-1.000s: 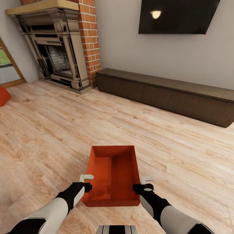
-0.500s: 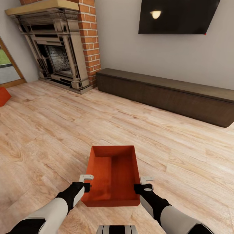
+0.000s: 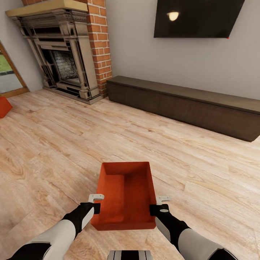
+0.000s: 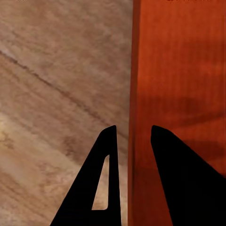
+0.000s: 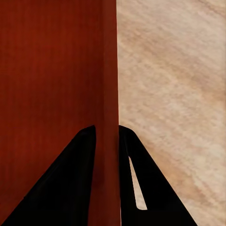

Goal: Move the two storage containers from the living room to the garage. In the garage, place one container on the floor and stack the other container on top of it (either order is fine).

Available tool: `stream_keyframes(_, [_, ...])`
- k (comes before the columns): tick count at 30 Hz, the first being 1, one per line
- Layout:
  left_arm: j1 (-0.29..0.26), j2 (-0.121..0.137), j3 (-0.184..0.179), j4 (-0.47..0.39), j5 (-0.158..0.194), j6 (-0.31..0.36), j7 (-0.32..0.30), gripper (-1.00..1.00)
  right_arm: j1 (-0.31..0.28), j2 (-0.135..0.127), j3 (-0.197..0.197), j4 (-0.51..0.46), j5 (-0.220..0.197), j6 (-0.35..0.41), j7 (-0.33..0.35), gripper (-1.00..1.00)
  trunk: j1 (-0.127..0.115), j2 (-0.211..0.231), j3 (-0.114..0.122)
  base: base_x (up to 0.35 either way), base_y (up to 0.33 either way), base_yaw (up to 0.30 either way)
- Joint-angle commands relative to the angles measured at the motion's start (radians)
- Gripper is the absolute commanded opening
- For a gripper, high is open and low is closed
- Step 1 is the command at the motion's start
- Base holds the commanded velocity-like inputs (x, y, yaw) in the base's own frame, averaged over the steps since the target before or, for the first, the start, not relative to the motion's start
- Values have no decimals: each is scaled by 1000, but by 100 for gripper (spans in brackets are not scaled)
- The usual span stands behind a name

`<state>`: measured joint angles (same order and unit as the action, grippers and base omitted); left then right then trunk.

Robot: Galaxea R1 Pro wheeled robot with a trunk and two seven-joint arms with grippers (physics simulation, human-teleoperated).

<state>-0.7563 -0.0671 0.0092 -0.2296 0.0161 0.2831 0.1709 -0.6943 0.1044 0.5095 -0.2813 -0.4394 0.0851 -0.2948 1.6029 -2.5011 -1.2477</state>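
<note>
Tools (image 3: 96,209) (image 3: 157,209) closed inward, two containers (image 3: 124,195) (image 3: 4,106) (orange-red)

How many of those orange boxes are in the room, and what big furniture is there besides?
Orange-red storage containers: 2 (one between the grippers, one cut off at the frame's edge)
Fireplace: 1
Dark low bench: 1
Wall TV: 1
Total: 5
</note>
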Motion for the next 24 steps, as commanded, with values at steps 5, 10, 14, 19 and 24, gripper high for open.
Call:
stream_keyframes(5, [0,1,0,-3,-24,8,9,-100,-1,-2,3,-1,7,7,-14,-100,0,0,-1,0,0,0])
stream_keyframes(10, [0,1,0,-3,-24,9,9,-100,-1,-2,3,-1,7,7,-14,-100,-2,0,11,0,0,0])
stream_keyframes(14, [0,1,0,-2,-24,11,7,-100,-1,-2,3,-1,7,7,-14,-100,-7,8,26,0,0,0])
stream_keyframes(19, [0,1,0,-2,-24,11,7,-100,-1,-2,3,-1,7,7,-14,-100,-26,43,41,0,0,0])
stream_keyframes(24, [0,1,0,-2,-24,11,7,-100,-1,-2,3,-1,7,7,-14,-100,-45,78,57,0,0,0])
